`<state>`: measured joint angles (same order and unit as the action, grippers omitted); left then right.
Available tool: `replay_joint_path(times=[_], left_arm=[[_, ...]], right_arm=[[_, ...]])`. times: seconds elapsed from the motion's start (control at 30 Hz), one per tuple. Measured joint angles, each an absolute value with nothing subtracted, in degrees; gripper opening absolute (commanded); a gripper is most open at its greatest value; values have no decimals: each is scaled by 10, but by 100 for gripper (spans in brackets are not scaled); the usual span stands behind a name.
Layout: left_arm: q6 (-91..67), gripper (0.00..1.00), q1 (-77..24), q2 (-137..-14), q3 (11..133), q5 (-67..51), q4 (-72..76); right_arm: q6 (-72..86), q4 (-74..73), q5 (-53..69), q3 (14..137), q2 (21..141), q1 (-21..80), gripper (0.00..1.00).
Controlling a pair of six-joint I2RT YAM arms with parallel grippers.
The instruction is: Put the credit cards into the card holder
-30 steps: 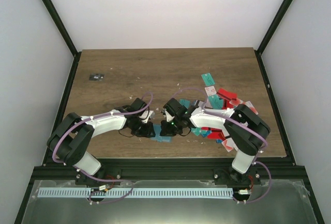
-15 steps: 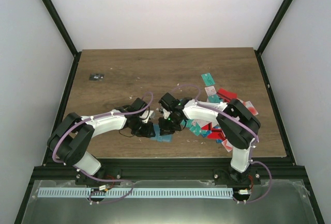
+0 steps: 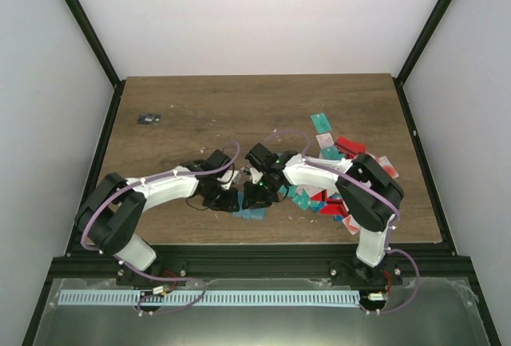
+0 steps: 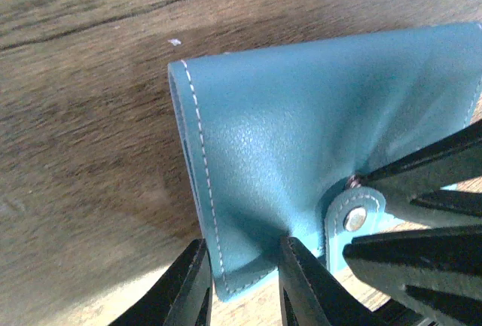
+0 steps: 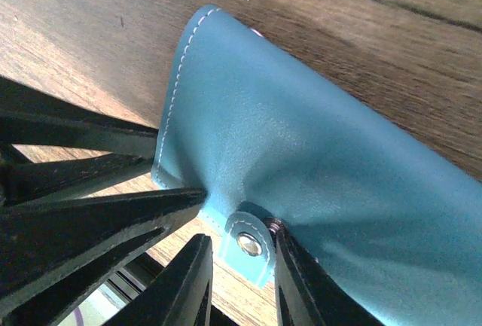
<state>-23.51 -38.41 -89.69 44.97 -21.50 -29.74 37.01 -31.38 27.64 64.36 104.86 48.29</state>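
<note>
Teal-blue leather fills both wrist views. It is the card holder (image 4: 301, 130), stitched in white and apparently folded shut on the wooden table (image 3: 200, 106). The left gripper (image 4: 242, 254) is seen over one edge of the holder, with a corner of leather beneath its two parted black fingers. The right gripper (image 5: 242, 239) is set astride the holder's snap tab (image 5: 248, 245), with its fingers a little apart and the tab between them. Whether the tab is squeezed or merely straddled cannot be told.

In the overhead view the holder is found under the two meeting wrists. The credit cards (image 3: 339, 162), teal, red and white, are heaped to the right of the holder and apart from it. None is seen inside it. A small black object (image 3: 148, 119) lies well to the holder's left, further back.

The step in hand is judged to be opening the holder. It is best done with the body pinned by the left gripper while the tab is gripped firmly and lifted, now that it is off its stud. The tab should not be dragged sideways, so that the leather is not slid along the table and the pockets are not buckled.
</note>
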Motion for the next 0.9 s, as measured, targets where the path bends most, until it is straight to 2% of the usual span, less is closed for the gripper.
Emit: replay_joint_path(times=[0.27, 0.57, 0.9], left_arm=[[-214, 28, -388, -890, 487, -188, -377], [-224, 26, -388, -810, 469, -197, -408], [-240, 25, -391, -831, 430, -240, -401]], right_arm=[[379, -352, 252, 658, 1034, 473, 32], [386, -331, 239, 662, 1015, 431, 34], [344, -319, 211, 715, 1115, 410, 32]])
